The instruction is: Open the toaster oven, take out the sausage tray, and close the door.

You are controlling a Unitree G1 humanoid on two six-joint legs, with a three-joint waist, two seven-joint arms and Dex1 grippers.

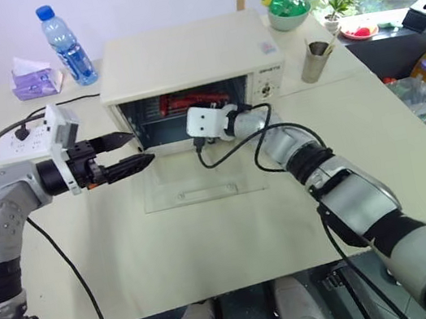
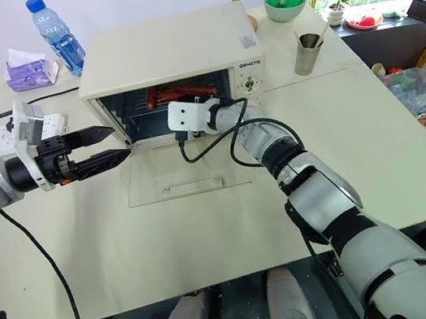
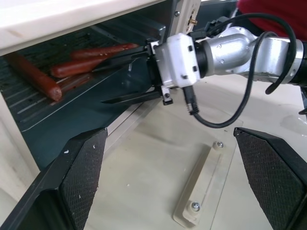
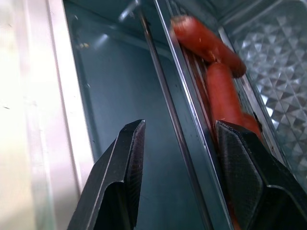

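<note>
Oven (image 1: 187, 57): at the table's (image 1: 211, 242) far edge, mid-width; door (image 1: 205, 185) dropped flat toward the near edge, handle (image 1: 205, 191) up.

Tray (image 4: 192, 91): inside the oven on its rack, sausages (image 3: 72, 67) lying along it; front rim facing the opening.

Right gripper (image 4: 177, 167): in the oven mouth, fingers parted and empty, one above the tray's front rim, one below. Rim not yet pinched.

Left gripper (image 1: 125, 152): spread wide, empty, hovering beside the oven's left front corner, off the door.

Step in hand: gripping the tray rim. Best done by sliding a little deeper so the pads (image 4: 240, 163) cover the rim fully, closing on metal rather than on a sausage, then drawing straight out and level over the open door. Likely risks: tilt rolling sausages off; rack dragging out along with the tray.
</note>
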